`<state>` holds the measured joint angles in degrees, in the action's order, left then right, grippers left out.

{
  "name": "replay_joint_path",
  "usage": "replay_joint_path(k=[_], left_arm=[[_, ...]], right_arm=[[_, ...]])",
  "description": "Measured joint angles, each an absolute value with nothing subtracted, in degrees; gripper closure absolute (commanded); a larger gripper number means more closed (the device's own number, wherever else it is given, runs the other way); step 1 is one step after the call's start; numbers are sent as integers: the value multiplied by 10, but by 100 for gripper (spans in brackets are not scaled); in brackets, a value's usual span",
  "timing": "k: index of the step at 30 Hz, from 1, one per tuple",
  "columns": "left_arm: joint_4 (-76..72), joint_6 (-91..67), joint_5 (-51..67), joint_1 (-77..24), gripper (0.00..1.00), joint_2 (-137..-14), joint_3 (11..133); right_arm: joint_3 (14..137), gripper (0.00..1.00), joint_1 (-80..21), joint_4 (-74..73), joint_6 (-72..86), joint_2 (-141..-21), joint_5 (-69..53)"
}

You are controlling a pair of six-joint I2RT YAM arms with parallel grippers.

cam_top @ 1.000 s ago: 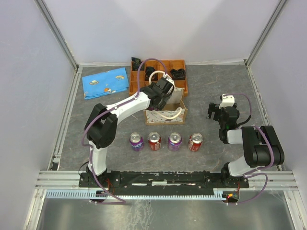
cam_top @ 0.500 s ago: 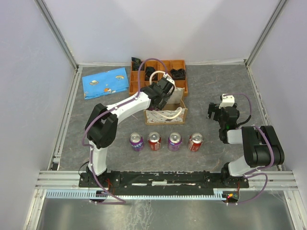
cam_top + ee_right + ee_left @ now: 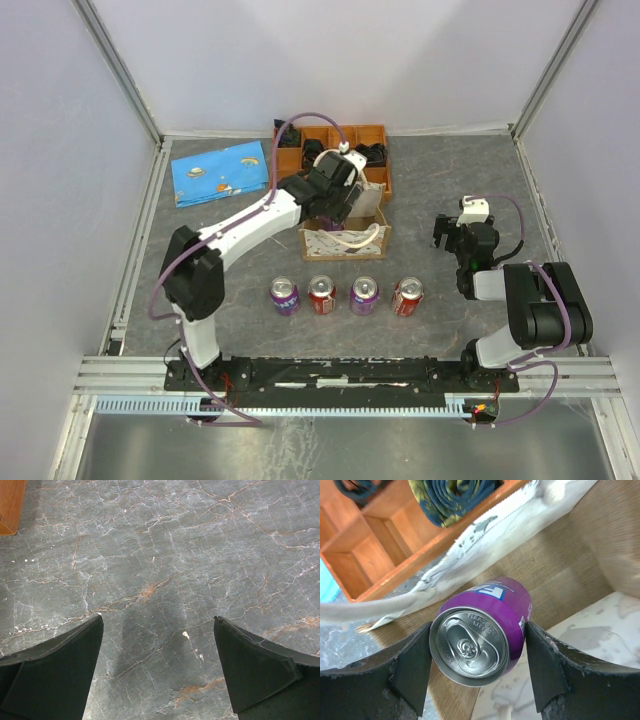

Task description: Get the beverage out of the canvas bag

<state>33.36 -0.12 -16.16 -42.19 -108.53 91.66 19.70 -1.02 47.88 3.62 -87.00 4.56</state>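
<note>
Over the last second the left arm was raised and its elbow drawn out to the left, so that the left gripper (image 3: pixel 341 190) was lifted above the canvas bag (image 3: pixel 345 243). Between its matte black fingers a purple can (image 3: pixel 479 632) was clamped on both sides, tilted, with its smooth silver pull-tab lid turned toward the wrist camera. The extraction was therefore judged well begun. The can was held over the bag's coarse woven lining, though whether its base had cleared the limp cream rim could not be told. Just behind the bag the orange wooden tray (image 3: pixel 375 134) was seen, square-celled and hard-edged. Farther right, the right gripper (image 3: pixel 157 672) was held wide open and empty over the veined grey table (image 3: pixel 165 555).
</note>
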Motion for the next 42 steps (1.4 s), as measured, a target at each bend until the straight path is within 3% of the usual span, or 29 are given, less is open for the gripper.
replay_joint_path(k=[11,27,33,42], left_arm=[[337,7,-154,-423,97,-946,928],[393,11,-319,-424,97,-755,906],[407,-3,-386,-422,97,-689,801],[451,-72,-385,-407,97,-656,626]], right_arm=[[197,1,-10,479,36,-870,46],[197,1,-10,479,36,-870,46],[197,1,-10,479,36,-870,46],[197,1,-10,479,36,-870,46]])
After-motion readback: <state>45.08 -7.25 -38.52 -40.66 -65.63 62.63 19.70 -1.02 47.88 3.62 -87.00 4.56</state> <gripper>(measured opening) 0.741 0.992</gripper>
